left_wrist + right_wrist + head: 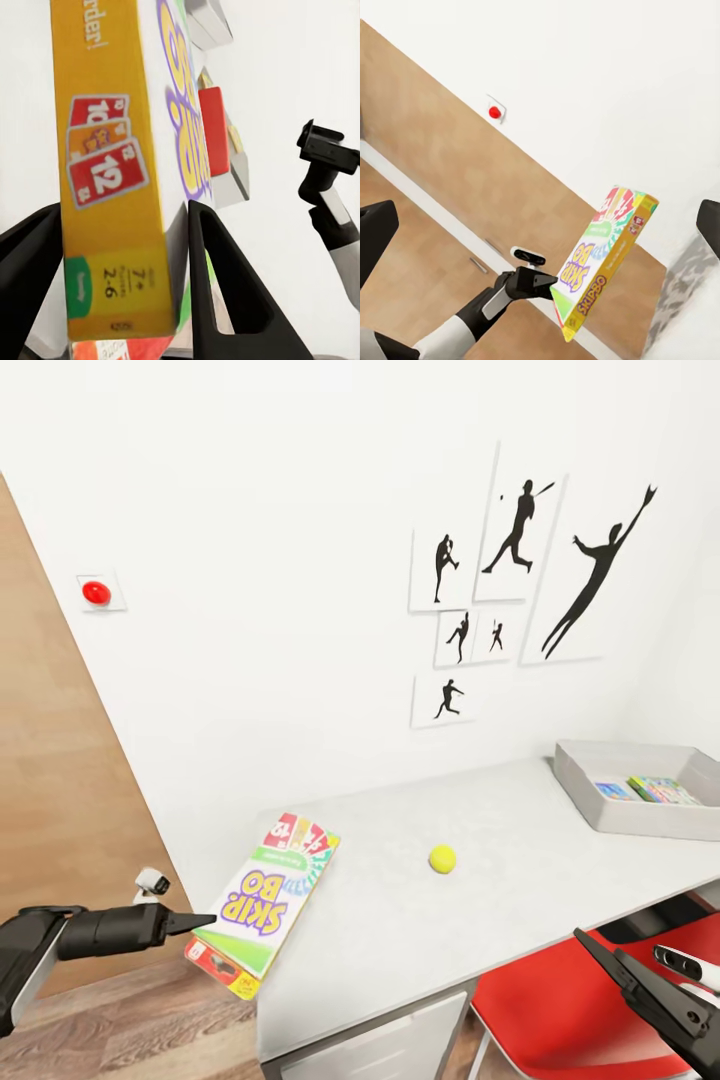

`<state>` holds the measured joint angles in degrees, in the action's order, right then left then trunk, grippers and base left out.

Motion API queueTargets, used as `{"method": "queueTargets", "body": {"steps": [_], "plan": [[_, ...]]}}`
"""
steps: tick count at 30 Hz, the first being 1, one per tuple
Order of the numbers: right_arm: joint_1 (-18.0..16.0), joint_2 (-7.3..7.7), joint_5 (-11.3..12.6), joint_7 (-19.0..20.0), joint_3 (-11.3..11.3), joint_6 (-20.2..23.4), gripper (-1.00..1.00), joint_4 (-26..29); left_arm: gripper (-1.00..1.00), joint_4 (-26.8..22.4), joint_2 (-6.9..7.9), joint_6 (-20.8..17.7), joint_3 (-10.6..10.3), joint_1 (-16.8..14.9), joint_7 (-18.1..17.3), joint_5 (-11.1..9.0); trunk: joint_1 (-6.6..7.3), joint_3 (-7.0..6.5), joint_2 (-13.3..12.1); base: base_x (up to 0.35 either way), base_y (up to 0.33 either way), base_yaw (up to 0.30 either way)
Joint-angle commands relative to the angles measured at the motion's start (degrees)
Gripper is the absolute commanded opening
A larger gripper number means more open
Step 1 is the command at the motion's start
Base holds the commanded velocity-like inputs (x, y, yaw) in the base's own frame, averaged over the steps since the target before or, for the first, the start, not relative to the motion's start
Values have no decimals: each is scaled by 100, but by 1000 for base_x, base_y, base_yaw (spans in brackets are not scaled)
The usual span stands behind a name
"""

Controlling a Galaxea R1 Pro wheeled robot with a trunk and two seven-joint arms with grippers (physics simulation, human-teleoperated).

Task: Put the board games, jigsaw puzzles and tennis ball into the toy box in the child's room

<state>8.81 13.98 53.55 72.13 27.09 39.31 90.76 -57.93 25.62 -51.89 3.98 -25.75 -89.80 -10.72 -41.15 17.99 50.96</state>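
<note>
Left gripper (200, 923) clamped on near edge of SKIP-BO game box (272, 898), held tilted at table's (400, 950) left end, partly past the edge. Same grasp seen close up: fingers (225, 292) either side of box (120, 187). Tennis ball (442, 858) on table mid-surface, well apart from box. Grey toy box (610, 810) at far right, colourful flat items inside. Right gripper (640, 980) low at near right above red chair (580, 1000); grip state cannot be told.

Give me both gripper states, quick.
Left gripper: shut on the SKIP-BO board game.
Right gripper: open, holding nothing.
</note>
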Motion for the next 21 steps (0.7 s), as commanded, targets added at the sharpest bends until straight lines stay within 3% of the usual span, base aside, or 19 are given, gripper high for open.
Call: {"method": "queueTargets", "body": {"steps": [1,21], "plan": [[0,1,33,-6,-2,36,100,5,-100,-33,12,-67,-6,-2,-20,1,22,-12,-37,0,0,0],[-1,-1,33,2,-2,14,100,4,-100,-261,186,-96,-10,-1,-20,-34,461,-421,-839,-46,0,0]]}}
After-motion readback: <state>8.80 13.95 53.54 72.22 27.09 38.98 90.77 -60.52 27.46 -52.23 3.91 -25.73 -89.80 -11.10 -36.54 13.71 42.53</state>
